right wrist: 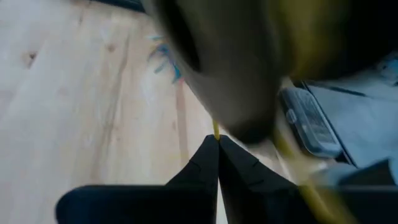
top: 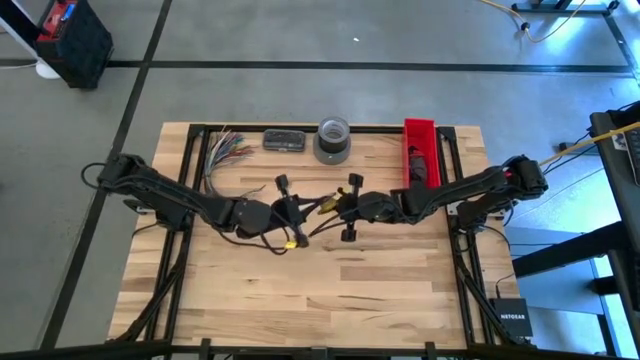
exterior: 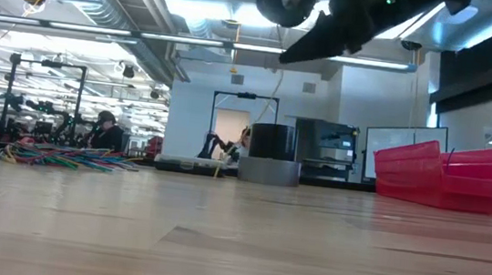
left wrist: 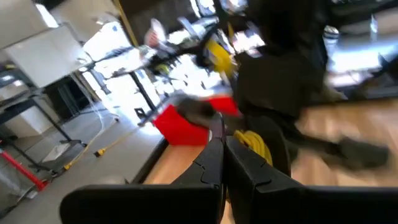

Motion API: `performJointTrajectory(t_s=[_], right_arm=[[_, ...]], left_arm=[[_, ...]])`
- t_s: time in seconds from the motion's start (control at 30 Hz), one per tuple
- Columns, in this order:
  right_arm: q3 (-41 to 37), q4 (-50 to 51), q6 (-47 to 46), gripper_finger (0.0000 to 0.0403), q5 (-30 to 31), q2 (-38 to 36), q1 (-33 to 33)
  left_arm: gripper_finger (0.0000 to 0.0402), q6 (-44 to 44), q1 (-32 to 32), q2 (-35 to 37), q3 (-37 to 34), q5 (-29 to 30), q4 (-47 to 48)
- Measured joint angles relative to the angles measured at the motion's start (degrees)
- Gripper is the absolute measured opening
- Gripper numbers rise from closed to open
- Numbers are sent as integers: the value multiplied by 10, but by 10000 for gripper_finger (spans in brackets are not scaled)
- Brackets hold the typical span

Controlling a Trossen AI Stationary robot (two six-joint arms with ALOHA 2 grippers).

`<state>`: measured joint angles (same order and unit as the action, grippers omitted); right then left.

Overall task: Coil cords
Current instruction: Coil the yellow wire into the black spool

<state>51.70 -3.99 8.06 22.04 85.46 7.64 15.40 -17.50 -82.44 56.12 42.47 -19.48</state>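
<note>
Nearest you, the front half of the desk (top: 330, 290) lies bare wood. At mid-desk your two pincers meet, lifted off the surface: the left pincer (top: 297, 207) has its fingers pressed together, and the cord is a yellow bundle at its fingertips, between the two pincers. Whether the fingers actually grip the cord you cannot tell. The right pincer (top: 344, 207) is pinched shut on a thin yellow piece of the cord — its wrist view shows that strand caught between the fingertips. Farther back stand the multicoloured wires (top: 222, 152), a small dark box (top: 284, 140), the grey tape roll (top: 333, 139) and a red bin (top: 420, 150).
</note>
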Motion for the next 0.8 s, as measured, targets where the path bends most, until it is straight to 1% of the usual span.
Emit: performJointTrajectory(t_s=[0.17, 0.27, 0.33, 0.43, 0.53, 0.67, 0.8], right_arm=[[-1, 24, -4, 9, 3, -25, -1], [-2, 27, -20, 9, -6, -26, -1], [-2, 28, -42, 9, -7, -23, -1], [-2, 34, -65, 13, -7, -19, -2], [-3, 73, -63, 36, -4, -31, -1], [-3, 119, -63, 84, -2, -76, 7], [-4, 189, -64, 125, -21, -109, 6]], left_arm=[[0, -12, -6, 27, 0, 0, 88], [0, -4, -5, 27, 1, -21, 124], [0, 1, 0, 27, 1, -47, 136], [0, -2, 7, 27, 1, -49, 134], [0, -6, 10, 27, 1, -46, 129], [0, -9, 9, 27, 1, -46, 129], [0, -10, 10, 27, 1, -44, 126]])
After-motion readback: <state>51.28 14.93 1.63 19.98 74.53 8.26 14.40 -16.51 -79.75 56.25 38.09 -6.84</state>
